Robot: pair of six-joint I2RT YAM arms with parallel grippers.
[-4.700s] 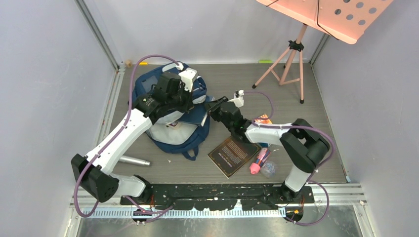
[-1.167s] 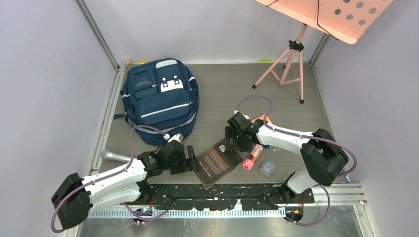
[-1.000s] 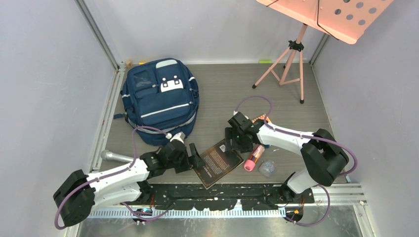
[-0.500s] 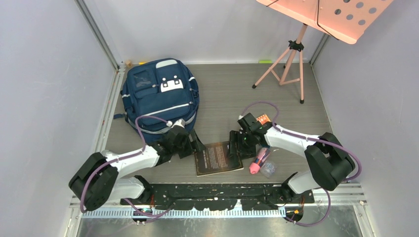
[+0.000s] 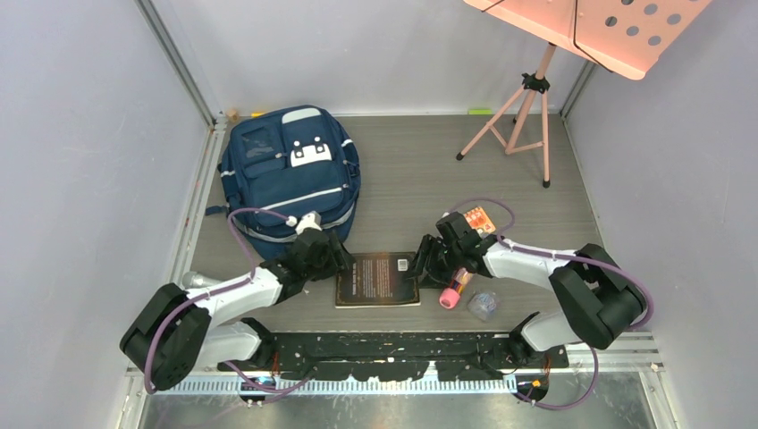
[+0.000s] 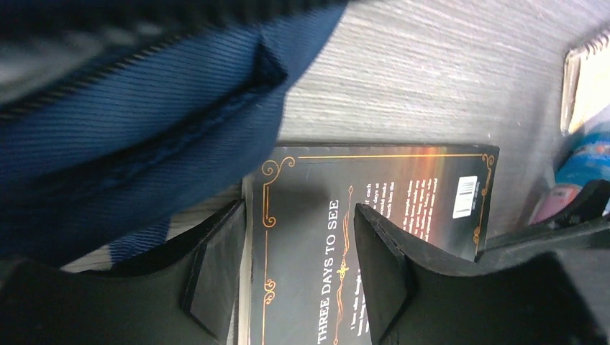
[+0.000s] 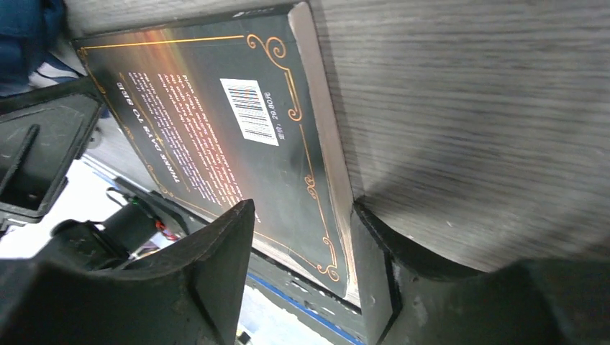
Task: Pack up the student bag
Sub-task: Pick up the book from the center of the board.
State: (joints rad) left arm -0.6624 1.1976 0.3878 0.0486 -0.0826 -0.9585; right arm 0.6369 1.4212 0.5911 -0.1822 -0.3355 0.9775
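Observation:
The navy student bag [image 5: 290, 179] lies flat and closed at the back left, front pocket up; its blue fabric [image 6: 144, 122] fills the top left of the left wrist view. A black book with gold ornament [image 5: 377, 279] lies flat near the front edge. My left gripper [image 5: 338, 261] is at the book's left end, open, one finger [image 6: 216, 266] against the book's edge and the other [image 6: 381, 266] over the cover. At the right end my right gripper [image 5: 418, 266] is open, one finger [image 7: 374, 273] against the page edge [image 7: 327, 144].
A pink tube [image 5: 456, 288] and a small clear object [image 5: 484, 304] lie just right of the book. An orange card [image 5: 478, 218] sits behind the right arm. A silver microphone [image 5: 192, 280] lies at the front left. A pink music stand's tripod [image 5: 527, 107] stands at the back right.
Both grippers have moved in on the book's two ends and their jaws have opened and are now closing. The book has turned square to the front edge and slid left.

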